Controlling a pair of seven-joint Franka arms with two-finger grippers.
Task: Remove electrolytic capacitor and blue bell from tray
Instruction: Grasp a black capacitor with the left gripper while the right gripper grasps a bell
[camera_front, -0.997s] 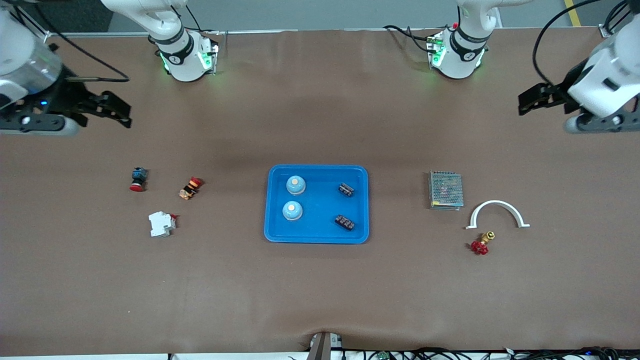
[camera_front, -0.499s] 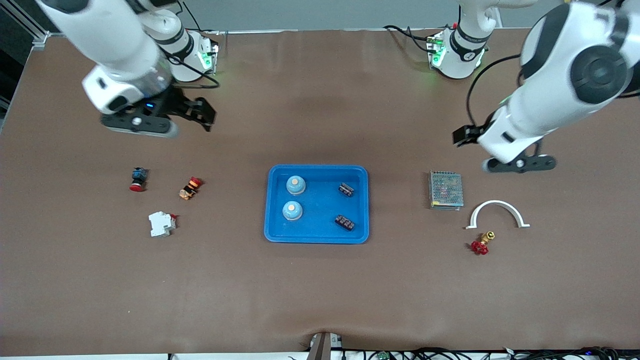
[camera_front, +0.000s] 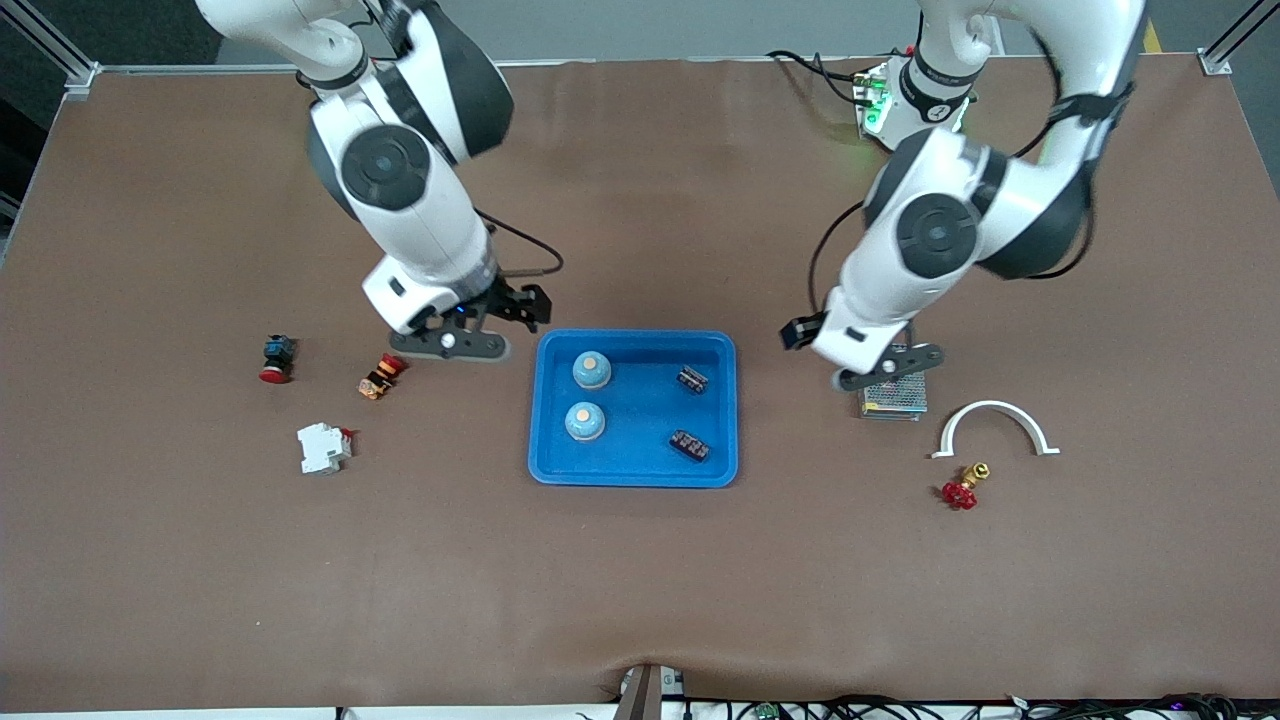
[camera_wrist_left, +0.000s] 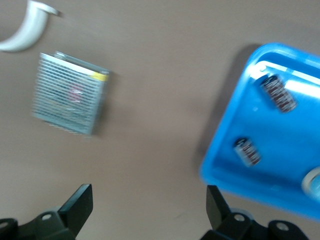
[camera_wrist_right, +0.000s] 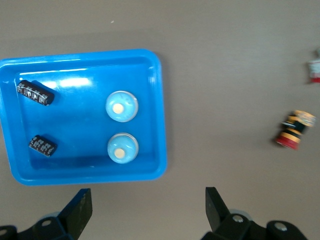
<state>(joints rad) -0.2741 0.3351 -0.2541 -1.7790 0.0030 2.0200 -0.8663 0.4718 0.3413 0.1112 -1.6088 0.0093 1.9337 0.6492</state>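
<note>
A blue tray (camera_front: 640, 412) in the middle of the table holds two pale blue bells (camera_front: 591, 370) (camera_front: 584, 421) toward the right arm's end. Two dark capacitors (camera_front: 692, 379) (camera_front: 689, 445) lie in it toward the left arm's end. My right gripper (camera_front: 522, 306) hangs open and empty over bare table beside the tray. Its wrist view shows the bells (camera_wrist_right: 121, 106) (camera_wrist_right: 121, 148) and the capacitors (camera_wrist_right: 35, 93) (camera_wrist_right: 42, 144). My left gripper (camera_front: 803, 335) is open and empty between the tray and a mesh box. Its wrist view shows the capacitors (camera_wrist_left: 276, 93) (camera_wrist_left: 247, 151).
Toward the right arm's end lie a blue and red button (camera_front: 277, 358), a red and yellow button (camera_front: 381, 375) and a white breaker (camera_front: 323, 447). Toward the left arm's end lie a metal mesh box (camera_front: 893, 395), a white arch (camera_front: 993, 425) and a red valve (camera_front: 962, 487).
Both arms have swung in from the table's ends toward the tray, one on each side of it. Both grippers stayed open. Nothing on the table moved.
</note>
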